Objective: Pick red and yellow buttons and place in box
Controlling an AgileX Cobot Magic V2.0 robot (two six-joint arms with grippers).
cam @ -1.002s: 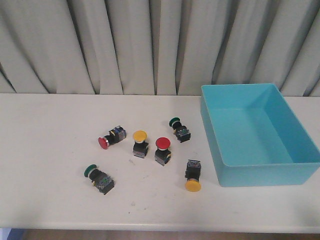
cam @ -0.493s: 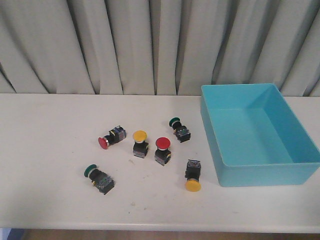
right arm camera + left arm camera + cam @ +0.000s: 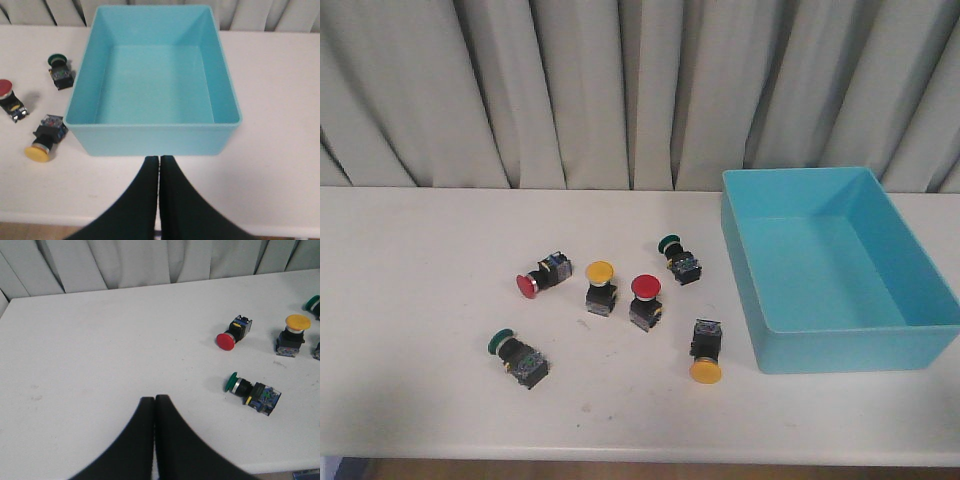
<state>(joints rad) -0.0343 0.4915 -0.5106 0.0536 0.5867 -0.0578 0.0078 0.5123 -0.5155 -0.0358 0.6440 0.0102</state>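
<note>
Two red buttons lie on the white table: one on its side (image 3: 529, 285) at the left, one upright (image 3: 645, 288) in the middle. Two yellow buttons: one upright (image 3: 600, 272), one on its side (image 3: 706, 371) near the box. The turquoise box (image 3: 790, 350) stands at the right and holds nothing. In the left wrist view, my left gripper (image 3: 154, 399) is shut and empty, short of the left red button (image 3: 226, 341) and a yellow button (image 3: 297, 322). In the right wrist view, my right gripper (image 3: 159, 158) is shut and empty, just before the box's near wall (image 3: 150, 140); a yellow button (image 3: 38, 152) and a red button (image 3: 5, 88) show beside the box.
Two green-capped buttons lie among the others, one at the front left (image 3: 501, 343) and one behind the cluster (image 3: 669, 243). A pleated grey curtain (image 3: 620, 90) hangs behind the table. The table's front edge (image 3: 620, 455) runs close below the buttons.
</note>
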